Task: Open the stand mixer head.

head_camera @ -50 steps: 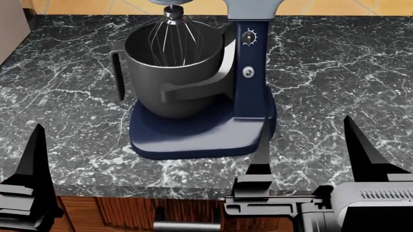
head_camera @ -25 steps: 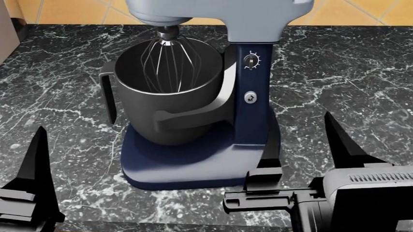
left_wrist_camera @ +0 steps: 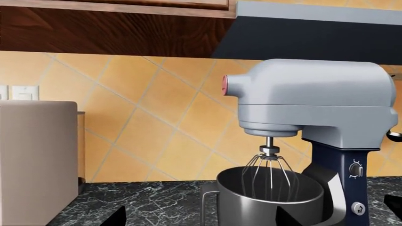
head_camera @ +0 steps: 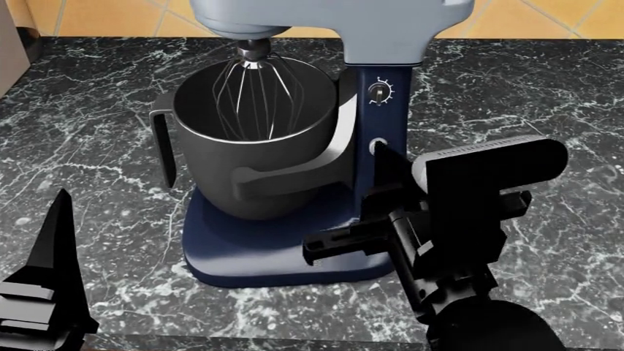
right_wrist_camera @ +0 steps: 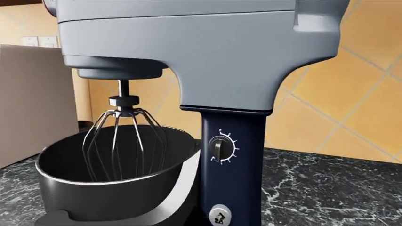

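Observation:
The stand mixer head is pale grey-blue and lies level over the dark grey bowl, with the wire whisk hanging into it. It also shows in the left wrist view and the right wrist view. The navy column carries a dial and a round button. My right gripper is raised close in front of the column, below the head, touching nothing. One finger shows and the other is hidden. My left gripper is open and empty, low at the counter's front left, with one finger in the head view.
The black marble counter ends at its front edge. A beige appliance stands at the far left against the tiled wall. Wall sockets sit above it. A wooden cabinet and a dark hood hang over the mixer.
The head view first shifted so more of the mixer head shows. My right gripper then rose from the counter's front edge and moved in front of the column. The left gripper stayed still.

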Controlling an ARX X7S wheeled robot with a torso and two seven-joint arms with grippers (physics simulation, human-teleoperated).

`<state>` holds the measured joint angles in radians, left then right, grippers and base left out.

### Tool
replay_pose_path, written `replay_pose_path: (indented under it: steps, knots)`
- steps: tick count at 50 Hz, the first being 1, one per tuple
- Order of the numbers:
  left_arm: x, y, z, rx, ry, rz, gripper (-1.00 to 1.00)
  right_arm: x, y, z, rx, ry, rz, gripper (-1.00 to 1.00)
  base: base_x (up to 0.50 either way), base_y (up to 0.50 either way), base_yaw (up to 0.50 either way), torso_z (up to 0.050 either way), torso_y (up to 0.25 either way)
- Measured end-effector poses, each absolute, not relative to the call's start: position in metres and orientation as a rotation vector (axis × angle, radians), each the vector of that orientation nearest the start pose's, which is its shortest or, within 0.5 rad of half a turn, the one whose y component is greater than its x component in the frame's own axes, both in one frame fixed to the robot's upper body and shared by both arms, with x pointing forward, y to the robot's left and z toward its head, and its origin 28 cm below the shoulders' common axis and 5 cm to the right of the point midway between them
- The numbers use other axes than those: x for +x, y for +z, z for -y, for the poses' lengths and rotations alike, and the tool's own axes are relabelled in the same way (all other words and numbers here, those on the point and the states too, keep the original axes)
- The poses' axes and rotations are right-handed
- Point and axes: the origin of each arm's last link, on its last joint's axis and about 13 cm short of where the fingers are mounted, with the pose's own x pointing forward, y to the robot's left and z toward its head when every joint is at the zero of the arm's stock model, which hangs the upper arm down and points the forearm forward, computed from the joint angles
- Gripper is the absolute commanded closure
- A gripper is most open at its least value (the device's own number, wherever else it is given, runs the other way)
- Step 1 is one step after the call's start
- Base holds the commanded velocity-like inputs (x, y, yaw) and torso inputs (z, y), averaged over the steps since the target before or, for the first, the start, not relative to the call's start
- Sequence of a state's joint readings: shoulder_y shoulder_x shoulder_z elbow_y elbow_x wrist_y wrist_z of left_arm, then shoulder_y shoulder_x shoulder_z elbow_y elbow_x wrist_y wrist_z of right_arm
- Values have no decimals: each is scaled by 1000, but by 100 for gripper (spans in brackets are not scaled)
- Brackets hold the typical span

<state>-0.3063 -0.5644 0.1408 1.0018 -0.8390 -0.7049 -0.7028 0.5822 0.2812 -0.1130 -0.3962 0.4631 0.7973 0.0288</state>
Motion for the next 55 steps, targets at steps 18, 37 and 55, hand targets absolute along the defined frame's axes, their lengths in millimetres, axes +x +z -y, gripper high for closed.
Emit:
replay_pose_path:
  steps: [18,37,55]
  knots:
    - [166,202,-210,-33,-96,310,-100,329,180,107,-29,251,59,100,3,0,1,0,0]
    - [166,201,-210,-35,-91,312,-100,290,183,113,-12,213,169,100,9,3,7,0,0]
    - [165,203,-212,-44,-84,321,-100,233,197,115,0,187,346,100,0,0,0,0,0]
